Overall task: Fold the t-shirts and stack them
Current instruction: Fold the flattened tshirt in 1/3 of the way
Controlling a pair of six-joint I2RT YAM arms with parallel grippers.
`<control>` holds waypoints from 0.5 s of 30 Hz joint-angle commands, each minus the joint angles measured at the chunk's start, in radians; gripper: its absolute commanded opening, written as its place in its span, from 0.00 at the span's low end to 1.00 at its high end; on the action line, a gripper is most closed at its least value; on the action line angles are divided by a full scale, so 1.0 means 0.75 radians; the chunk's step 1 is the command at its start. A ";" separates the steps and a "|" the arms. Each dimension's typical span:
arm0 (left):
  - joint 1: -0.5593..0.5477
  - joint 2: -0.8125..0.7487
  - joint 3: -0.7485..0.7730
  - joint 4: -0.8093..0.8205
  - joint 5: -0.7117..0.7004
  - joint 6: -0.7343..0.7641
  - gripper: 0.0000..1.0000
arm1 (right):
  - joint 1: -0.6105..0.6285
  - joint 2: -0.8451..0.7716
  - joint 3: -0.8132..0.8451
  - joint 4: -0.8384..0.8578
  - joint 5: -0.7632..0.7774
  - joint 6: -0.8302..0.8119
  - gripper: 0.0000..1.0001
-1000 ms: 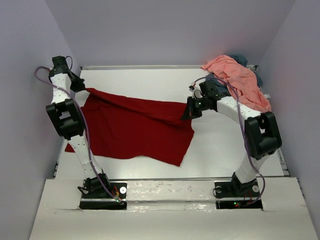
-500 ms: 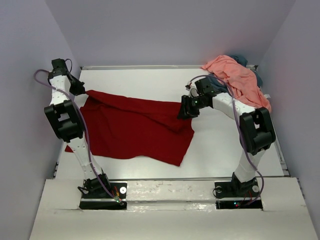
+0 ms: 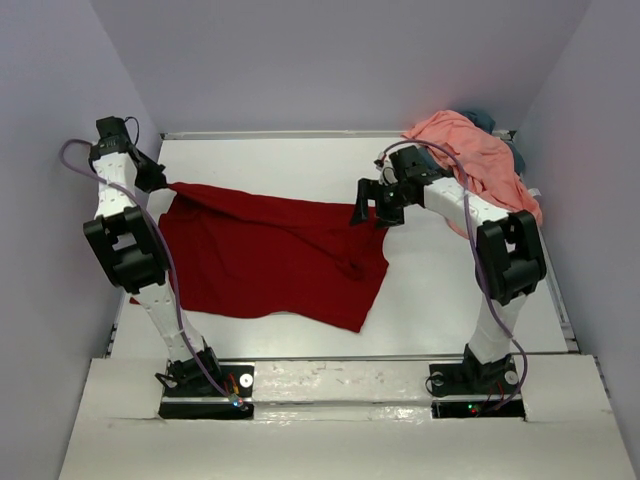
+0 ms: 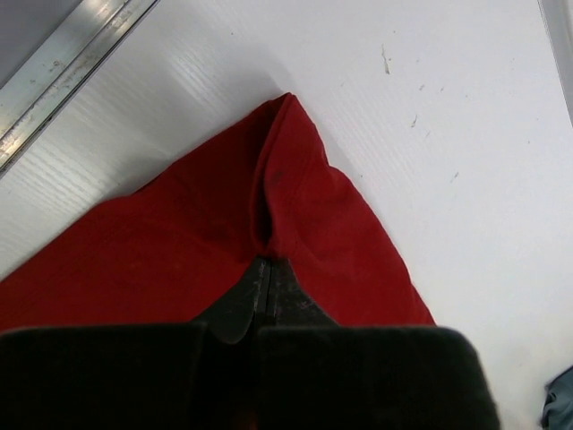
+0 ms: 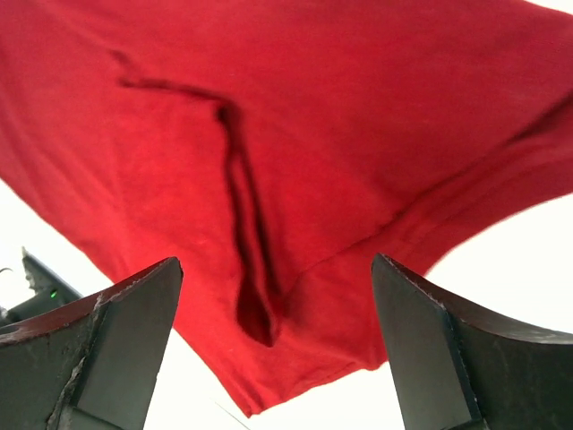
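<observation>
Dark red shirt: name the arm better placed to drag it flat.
Left, probably: the left hand is shut on the far-left corner of the dark red shirt, while the right hand hovers open over its right edge, gripping nothing.

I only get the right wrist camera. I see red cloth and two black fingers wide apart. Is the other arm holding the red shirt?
Observer: Yes. The left gripper is shut on an edge of the dark red t-shirt, over at the far left.
Child: Are there more shirts anywhere?
Observer: A salmon pink t-shirt lies heaped in the far right corner of the table.
Child: Is anything hiding under it?
Observer: A blue-grey t-shirt peeks out from behind the pink heap. Most of it is covered.
</observation>
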 commanded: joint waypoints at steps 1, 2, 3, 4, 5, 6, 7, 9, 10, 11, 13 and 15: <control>0.023 -0.102 -0.007 -0.031 -0.012 0.043 0.00 | -0.041 0.040 0.051 -0.019 0.068 0.004 0.92; 0.023 -0.102 -0.009 -0.033 -0.014 0.043 0.00 | -0.055 0.048 0.055 -0.019 0.072 0.000 0.92; 0.021 -0.102 -0.019 -0.029 -0.014 0.045 0.00 | -0.055 0.066 0.069 -0.019 0.076 0.000 0.92; 0.021 -0.106 -0.027 -0.025 -0.014 0.045 0.00 | -0.074 0.076 0.075 -0.017 0.078 0.000 0.92; 0.021 -0.113 -0.036 -0.023 -0.012 0.045 0.00 | -0.092 0.085 0.083 -0.017 0.082 -0.002 0.92; 0.021 -0.119 -0.062 -0.012 -0.010 0.045 0.00 | -0.106 0.107 0.108 -0.017 0.104 -0.008 0.92; 0.021 -0.123 -0.062 -0.008 -0.010 0.045 0.00 | -0.107 0.119 0.120 -0.017 0.104 -0.008 0.91; 0.021 -0.131 -0.089 0.006 -0.010 0.045 0.00 | -0.123 0.144 0.147 -0.019 0.106 -0.008 0.91; 0.021 -0.135 -0.099 0.010 -0.006 0.043 0.00 | -0.137 0.158 0.165 -0.019 0.102 -0.008 0.91; 0.021 -0.143 -0.107 0.016 -0.006 0.045 0.00 | -0.137 0.181 0.190 -0.019 0.100 -0.004 0.91; 0.023 -0.147 -0.130 0.024 -0.006 0.045 0.00 | -0.137 0.203 0.212 -0.019 0.108 -0.002 0.90; 0.021 -0.149 -0.138 0.031 -0.004 0.045 0.00 | -0.137 0.238 0.243 -0.019 0.115 0.002 0.89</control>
